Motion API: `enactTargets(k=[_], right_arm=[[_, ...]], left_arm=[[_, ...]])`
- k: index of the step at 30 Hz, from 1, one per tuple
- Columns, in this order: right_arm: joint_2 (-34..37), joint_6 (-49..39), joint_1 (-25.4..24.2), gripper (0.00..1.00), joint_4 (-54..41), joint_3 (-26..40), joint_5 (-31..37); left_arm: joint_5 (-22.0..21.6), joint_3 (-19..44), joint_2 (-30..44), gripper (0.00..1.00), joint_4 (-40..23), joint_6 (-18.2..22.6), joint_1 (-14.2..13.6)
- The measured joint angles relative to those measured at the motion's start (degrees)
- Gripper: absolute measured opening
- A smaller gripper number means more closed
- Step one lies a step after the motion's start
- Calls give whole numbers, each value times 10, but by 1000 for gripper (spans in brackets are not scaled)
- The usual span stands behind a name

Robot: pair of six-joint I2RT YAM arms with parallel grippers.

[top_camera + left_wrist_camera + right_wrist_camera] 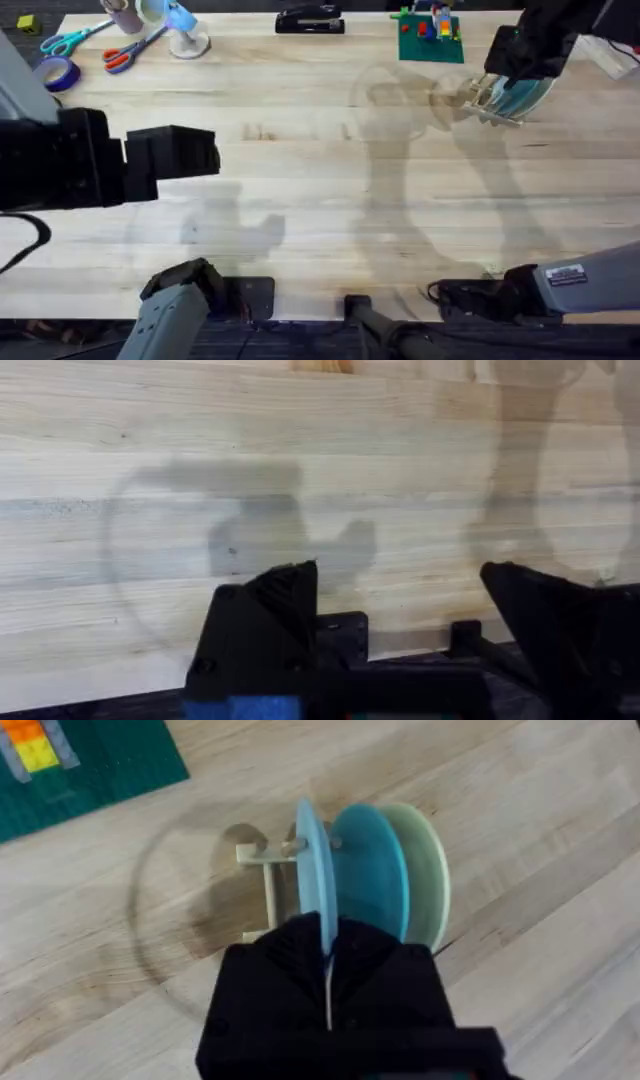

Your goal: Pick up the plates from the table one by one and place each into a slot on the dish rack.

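The dish rack (262, 855) stands on the table (330, 190) at the far right, also visible as the rack (490, 103) under my right arm. Three plates stand upright in it side by side: a light blue plate (312, 870), a teal plate (368, 870) and a pale green plate (428, 870). My right gripper (328, 935) is over the rack, shut on the light blue plate's edge. The teal plate (522, 97) shows below that arm. My left gripper (400, 615) hovers open over bare wood at the left, holding nothing.
A green baseplate (430, 42) with bricks lies behind the rack. A black stapler (310, 20) sits at the back middle. Scissors (130, 50), a purple tape roll (58, 72) and cups (185, 30) crowd the back left corner.
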Motion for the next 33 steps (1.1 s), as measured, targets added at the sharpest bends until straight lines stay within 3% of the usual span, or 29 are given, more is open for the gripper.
enactTargets(k=[11,22,33], right_arm=[[6,0,-2,29,1,0,-3],[5,0,-5,163,2,0,-3],[6,0,-5,183,2,0,-3]], left_arm=[[0,0,0,993,0,0,0],[0,0,0,993,0,0,0],[0,0,0,993,0,0,0]])
